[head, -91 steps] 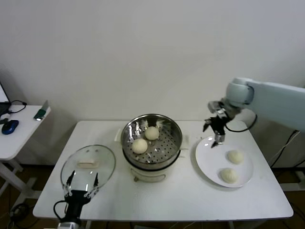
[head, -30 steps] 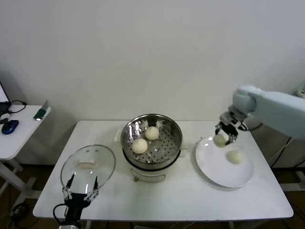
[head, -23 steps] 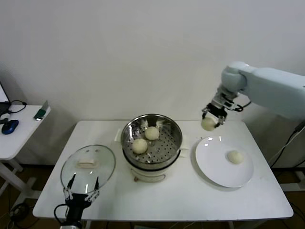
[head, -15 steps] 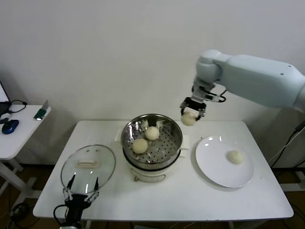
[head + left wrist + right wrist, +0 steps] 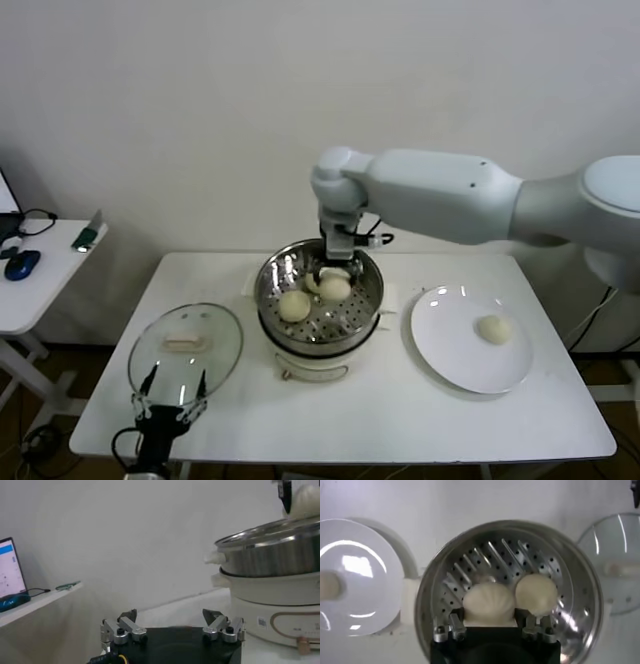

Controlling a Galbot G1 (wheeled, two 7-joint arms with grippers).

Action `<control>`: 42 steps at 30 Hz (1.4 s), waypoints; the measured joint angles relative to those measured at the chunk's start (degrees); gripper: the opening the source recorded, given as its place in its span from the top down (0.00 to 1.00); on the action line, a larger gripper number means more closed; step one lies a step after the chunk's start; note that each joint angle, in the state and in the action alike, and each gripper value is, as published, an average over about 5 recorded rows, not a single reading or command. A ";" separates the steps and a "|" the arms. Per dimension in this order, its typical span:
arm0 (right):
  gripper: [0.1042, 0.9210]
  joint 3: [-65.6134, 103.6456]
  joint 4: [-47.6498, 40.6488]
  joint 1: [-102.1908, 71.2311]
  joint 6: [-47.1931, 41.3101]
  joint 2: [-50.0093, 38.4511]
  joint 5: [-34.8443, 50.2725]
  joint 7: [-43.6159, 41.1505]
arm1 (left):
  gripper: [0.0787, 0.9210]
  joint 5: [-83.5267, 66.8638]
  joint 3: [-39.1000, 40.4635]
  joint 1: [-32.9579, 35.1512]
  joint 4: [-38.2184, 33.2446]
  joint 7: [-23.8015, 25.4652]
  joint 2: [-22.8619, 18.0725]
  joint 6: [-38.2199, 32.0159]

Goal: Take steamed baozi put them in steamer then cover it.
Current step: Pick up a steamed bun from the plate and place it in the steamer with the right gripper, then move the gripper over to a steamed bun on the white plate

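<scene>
Over the steamer (image 5: 371, 300) my right gripper (image 5: 335, 277) reaches down, shut on a cream-white baozi (image 5: 336, 289) just above the perforated tray. In the right wrist view this baozi (image 5: 488, 602) sits between the two dark fingers (image 5: 457, 614). A second baozi (image 5: 293, 305) lies on the tray beside it, and a third (image 5: 313, 282) shows partly behind the held one. One more baozi (image 5: 493, 328) lies on the white plate (image 5: 448, 345). The glass cover (image 5: 185, 345) lies flat on the table to the left. My left gripper (image 5: 170, 395) waits open at the cover's near edge.
The steamer's white base (image 5: 280, 597) rises close by in the left wrist view. A side table (image 5: 30, 280) with a blue mouse (image 5: 20, 265) stands at far left. My right arm (image 5: 450, 205) spans above the table from the right.
My right arm carried a baozi from the plate leftward and down into the steamer. One baozi stays on the plate. The left gripper has not moved.
</scene>
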 measured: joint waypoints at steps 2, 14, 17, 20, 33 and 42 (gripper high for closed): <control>0.31 -0.21 0.31 -0.97 0.16 0.49 -0.54 -0.01 | 0.12 -0.10 -0.07 0.03 0.15 0.00 0.04 -0.09; 0.25 -0.30 1.00 -4.75 0.46 2.11 -3.08 -0.03 | 0.12 -0.24 -0.03 -0.30 0.48 -0.01 0.15 -0.14; 0.17 -0.06 0.93 -5.12 0.51 2.18 -3.61 -0.13 | 0.12 -0.24 0.04 -0.34 0.47 -0.01 0.16 -0.10; 0.13 0.43 0.80 -5.23 0.63 2.17 -4.00 -0.18 | 0.12 -0.24 0.10 -0.36 0.47 -0.01 0.18 -0.07; 0.12 0.94 -0.52 -0.54 -2.17 -1.77 0.84 0.48 | 0.12 -0.02 0.14 -0.19 0.00 -0.02 0.50 0.04; 0.12 -5.83 0.57 6.48 -15.79 -11.74 13.78 6.09 | 0.12 0.38 0.76 -0.25 -0.55 -0.02 0.79 0.16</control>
